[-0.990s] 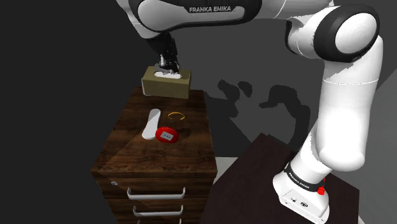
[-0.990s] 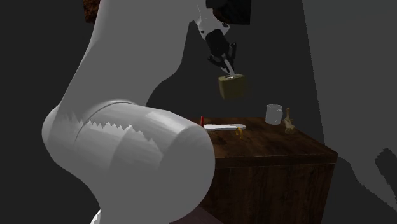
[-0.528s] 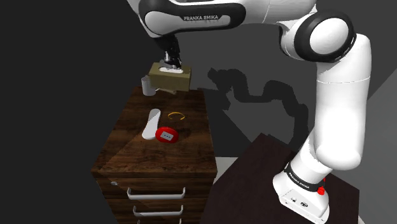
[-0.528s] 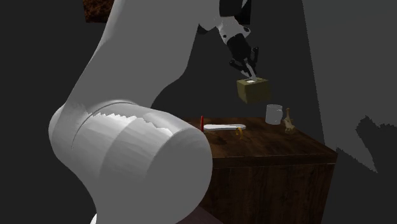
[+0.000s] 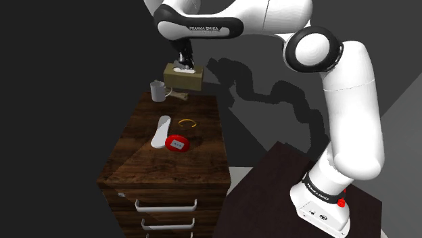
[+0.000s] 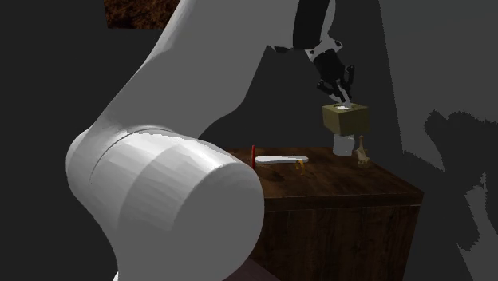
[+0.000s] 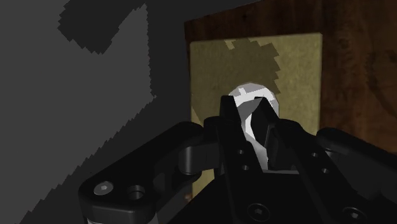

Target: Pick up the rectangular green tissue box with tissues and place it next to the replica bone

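Two black fingers of the pincer are pinching the white tissue sprouting from the olive tissue box. The box is hanging in the air over the dark wooden worktop, at the shoulder view's twelve o'clock end. The bone is lying at its six o'clock, and a grey mug is standing at eight.

Gripper: was clamped on the white tissue.
Tissue box: olive, was seen under it.
Wooden top: was seen below.
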Robot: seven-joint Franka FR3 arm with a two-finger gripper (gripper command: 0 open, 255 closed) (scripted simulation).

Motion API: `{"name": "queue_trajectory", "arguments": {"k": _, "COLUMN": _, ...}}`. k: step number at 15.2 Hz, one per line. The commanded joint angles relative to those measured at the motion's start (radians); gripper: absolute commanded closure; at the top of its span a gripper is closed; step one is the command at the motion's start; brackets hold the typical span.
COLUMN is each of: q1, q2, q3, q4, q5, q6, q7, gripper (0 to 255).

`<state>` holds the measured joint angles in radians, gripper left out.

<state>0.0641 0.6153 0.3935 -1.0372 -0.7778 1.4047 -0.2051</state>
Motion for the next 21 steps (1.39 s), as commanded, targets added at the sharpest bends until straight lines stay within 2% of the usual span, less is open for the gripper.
{"name": "queue_trajectory", "arguments": {"k": 1, "q1": -0.021, "q2": 0.006, "q3": -0.006, "q4": -0.006, "q5": -0.003, "q6": 0.025, "q7": -0.015, "gripper": 255}}
{"name": "queue_trajectory", "arguments": {"k": 10, "q1": -0.051, "q2": -0.005, "q3": -0.002, "q4": -0.142, "q5": 0.002, "q6": 0.126, "q7": 0.052, "gripper": 255}}
{"name": "queue_trajectory", "arguments": {"k": 21, "q1": -0.071, "q2": 0.014, "q3": -0.005, "q4": -0.254, "q5": -0.009, "q6": 0.232, "q7": 0.123, "gripper": 255}}
